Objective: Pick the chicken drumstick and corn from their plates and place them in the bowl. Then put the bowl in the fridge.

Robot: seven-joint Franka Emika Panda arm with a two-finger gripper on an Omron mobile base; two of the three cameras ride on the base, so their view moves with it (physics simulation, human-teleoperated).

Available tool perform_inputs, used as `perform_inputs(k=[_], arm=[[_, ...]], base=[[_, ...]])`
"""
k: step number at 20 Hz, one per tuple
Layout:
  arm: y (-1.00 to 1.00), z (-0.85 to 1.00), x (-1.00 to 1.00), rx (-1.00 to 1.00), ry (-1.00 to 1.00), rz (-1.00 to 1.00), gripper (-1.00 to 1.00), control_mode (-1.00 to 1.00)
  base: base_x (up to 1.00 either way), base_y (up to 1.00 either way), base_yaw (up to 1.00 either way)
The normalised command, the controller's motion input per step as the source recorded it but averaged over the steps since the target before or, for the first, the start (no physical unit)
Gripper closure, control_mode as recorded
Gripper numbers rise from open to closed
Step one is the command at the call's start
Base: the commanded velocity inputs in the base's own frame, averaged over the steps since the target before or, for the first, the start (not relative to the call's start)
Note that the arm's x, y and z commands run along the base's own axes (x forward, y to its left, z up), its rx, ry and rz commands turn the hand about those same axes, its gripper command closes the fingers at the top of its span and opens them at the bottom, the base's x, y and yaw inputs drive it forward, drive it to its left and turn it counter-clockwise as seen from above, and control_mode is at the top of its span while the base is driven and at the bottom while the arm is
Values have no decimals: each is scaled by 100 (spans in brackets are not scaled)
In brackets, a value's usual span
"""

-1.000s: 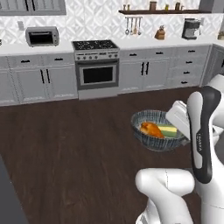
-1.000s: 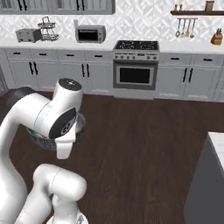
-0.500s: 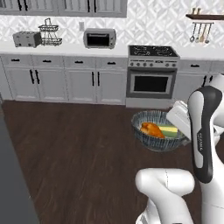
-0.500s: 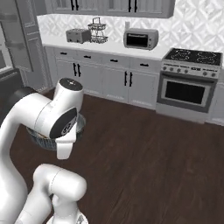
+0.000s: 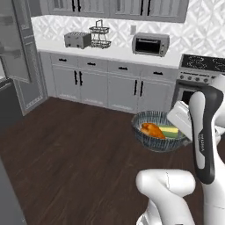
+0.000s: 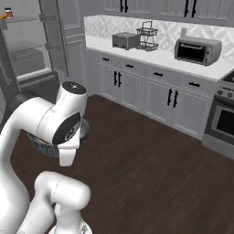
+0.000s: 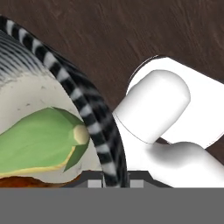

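Observation:
The wide ribbed bowl (image 5: 156, 141) hangs in the air above the floor, held by its right rim. In it lie the orange-brown chicken drumstick (image 5: 151, 129) and the pale yellow-green corn (image 5: 170, 130) side by side. My gripper (image 5: 184, 132) is shut on the bowl's rim. The hand view looks along the striped rim (image 7: 93, 119), with the corn (image 7: 40, 142) on the speckled inside and a sliver of the drumstick (image 7: 26, 181) at the bottom. In the right base view the bowl (image 6: 40, 144) peeks out behind my arm. The fridge (image 6: 26, 58) stands open at the far left, its shelves showing.
A grey panelled fridge door (image 5: 21, 41) stands at the left. The counter (image 5: 110, 52) carries a toaster (image 5: 77, 40), a wire rack (image 5: 100, 37) and a toaster oven (image 5: 150, 44). The stove (image 5: 200, 70) is at the right. Dark wood floor (image 5: 66, 149) stretches ahead.
The whole scene has slid to the right in both base views as the base turned; the fridge has come into view at the left. The bowl stays held in the same pose.

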Motion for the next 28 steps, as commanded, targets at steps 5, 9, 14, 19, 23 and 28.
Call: perform_inputs(k=[5, 9, 14, 19, 23, 28], arm=[[0, 0, 0, 0, 0, 0, 100, 100], [0, 0, 0, 0, 0, 0, 100, 100], [0, 0, 0, 0, 0, 0, 100, 100], [0, 0, 0, 0, 0, 0, 100, 100], [0, 0, 0, 0, 0, 0, 100, 100], [0, 0, 0, 0, 0, 0, 100, 100]], base=[[100, -57, 54], [100, -48, 50], [100, -47, 54], [100, -55, 52], [100, -57, 53], [100, -46, 46]])
